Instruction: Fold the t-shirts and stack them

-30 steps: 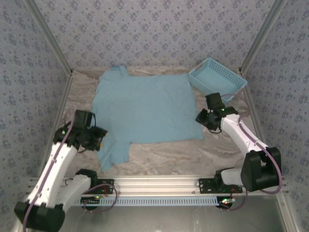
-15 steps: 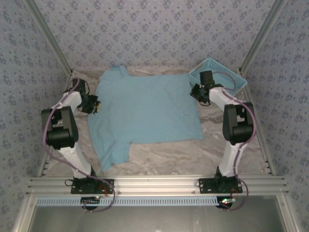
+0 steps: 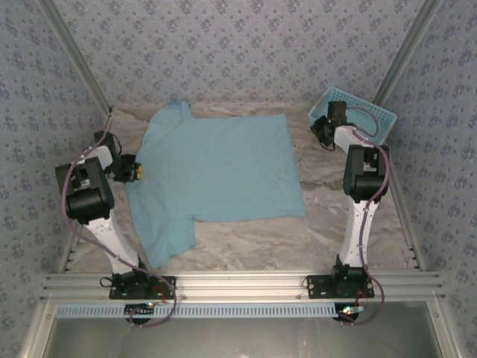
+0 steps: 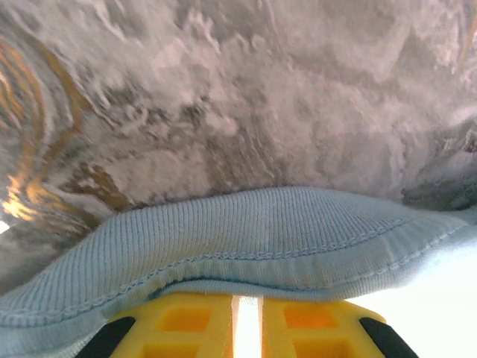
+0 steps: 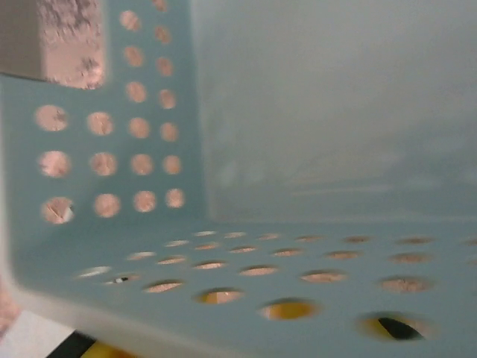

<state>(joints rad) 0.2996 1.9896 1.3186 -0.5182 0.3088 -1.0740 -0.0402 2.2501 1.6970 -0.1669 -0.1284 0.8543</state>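
Observation:
The light sky-blue t-shirt (image 3: 220, 168) lies spread flat in the middle of the table, one sleeve near the front left. My left gripper (image 3: 133, 170) is at the shirt's left edge. In the left wrist view its yellow fingers (image 4: 186, 321) stand almost together, a thin bright slit between them, and the shirt's ribbed, stitched hem (image 4: 261, 231) drapes over their tips. My right gripper (image 3: 322, 136) is pressed against the near left side of the basket. Its fingers show only as yellow patches through the basket's holes (image 5: 287, 307), so their spacing is hidden.
The light-blue plastic lattice basket (image 3: 365, 119) sits at the back right corner, its perforated wall (image 5: 298, 112) right in front of the right wrist camera. The marbled tabletop (image 4: 223, 97) lies beyond the hem. Patterned walls close the table in at the back and sides.
Both arms swung from the near sides to the far sides. The shirt slid a little left with the left gripper. The basket shifted right and back with the right gripper against it.

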